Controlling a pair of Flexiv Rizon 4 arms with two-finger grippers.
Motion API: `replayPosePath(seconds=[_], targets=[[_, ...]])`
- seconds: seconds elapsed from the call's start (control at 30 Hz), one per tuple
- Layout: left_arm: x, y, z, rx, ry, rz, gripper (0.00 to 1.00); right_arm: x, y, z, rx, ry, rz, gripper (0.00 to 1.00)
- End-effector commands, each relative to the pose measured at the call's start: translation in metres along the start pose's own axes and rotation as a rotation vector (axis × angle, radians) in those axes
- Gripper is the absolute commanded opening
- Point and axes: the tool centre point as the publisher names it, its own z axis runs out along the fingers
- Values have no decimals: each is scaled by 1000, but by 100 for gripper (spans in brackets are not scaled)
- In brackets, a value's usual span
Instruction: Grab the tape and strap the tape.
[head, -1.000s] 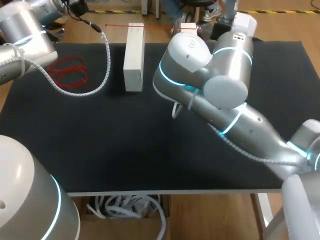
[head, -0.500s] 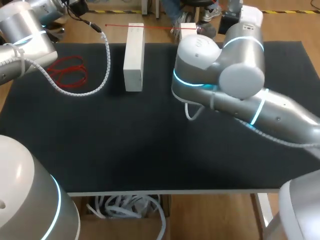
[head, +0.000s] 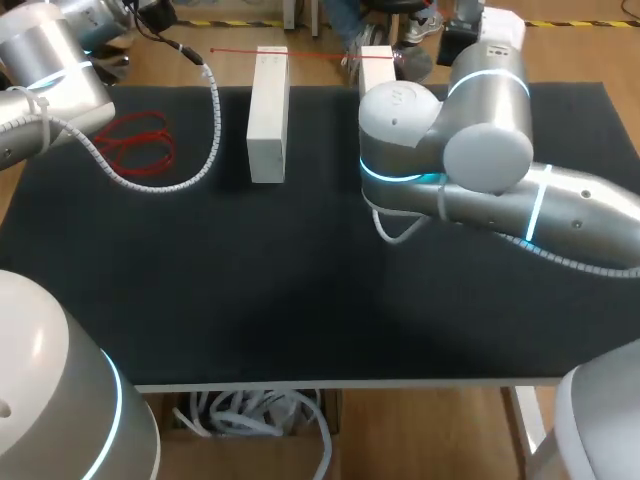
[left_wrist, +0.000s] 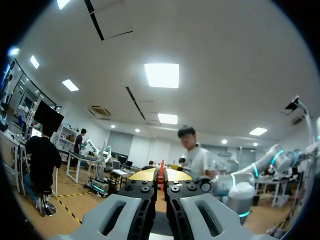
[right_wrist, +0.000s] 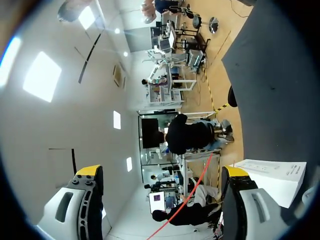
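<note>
My left gripper (left_wrist: 161, 176): narrow, clamped on red tape (left_wrist: 161, 167). My right gripper (right_wrist: 160, 171): wide apart, white box (right_wrist: 272, 176) just beside. Counter (head: 200, 290): red loops (head: 135, 142) at 10 o'clock.

The head camera sits high behind the robot and looks steeply down over the whole black table (head: 200, 300). The left wrist camera sits close behind the left gripper (left_wrist: 161, 181) and faces outward and slightly up, into the room. The right wrist camera is rolled sideways, low beside a white box (right_wrist: 272, 177). It shares the red tape (right_wrist: 192, 196) and the table with the head view.
</note>
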Motion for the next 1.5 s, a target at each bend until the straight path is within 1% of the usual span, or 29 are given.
replayPosePath(seconds=[0.03, 0.27, 0.5, 0.83, 1.07, 1.27, 1.5], targets=[[0, 0, 0, 0, 0, 1, 0, 1, -8, 8, -9, 0, 1, 100], [0, 0, 0, 0, 0, 1, 0, 5, -22, 12, 11, 10, 17, 100], [0, 0, 0, 0, 0, 1, 0, 5, -32, 10, 34, 16, 17, 100], [0, 0, 0, 0, 0, 1, 0, 3, -32, -3, 56, 38, 5, 100], [0, 0, 0, 0, 0, 1, 0, 10, -28, 4, 33, 73, -2, 100], [0, 0, 0, 0, 0, 1, 0, 13, -28, 9, 24, 81, -3, 100], [0, 0, 0, 0, 0, 1, 0, 15, -33, 8, 36, 92, -7, 100]])
